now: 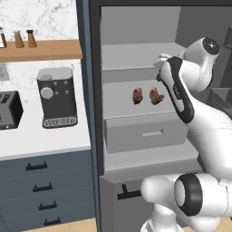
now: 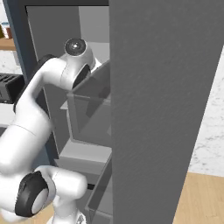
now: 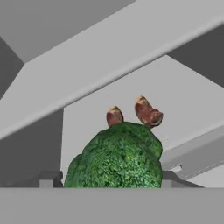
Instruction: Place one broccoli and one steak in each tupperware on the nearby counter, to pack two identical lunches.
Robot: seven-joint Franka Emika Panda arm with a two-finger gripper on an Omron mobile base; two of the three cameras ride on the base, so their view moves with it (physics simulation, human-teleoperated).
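Observation:
A big green broccoli [image 3: 116, 157] sits low in the hand view, between the tips of my gripper [image 3: 106, 183], which is shut on its sides. Beyond it, two brown steaks [image 3: 114, 116] [image 3: 148, 113] lie side by side on a grey fridge shelf [image 3: 188, 92]. From the left base view the same steaks [image 1: 137, 95] [image 1: 156, 96] lie mid-shelf, with my arm [image 1: 176, 90] reaching into the open fridge just right of them. The white counter [image 1: 41, 140] lies left of the fridge. Both tupperware containers are out of view.
A coffee machine [image 1: 56, 97] and a toaster [image 1: 9, 108] stand on the counter under a wooden shelf [image 1: 41, 49]. A grey fridge drawer [image 1: 145, 133] sits below the steak shelf. The open fridge door [image 2: 162, 109] rises at the right.

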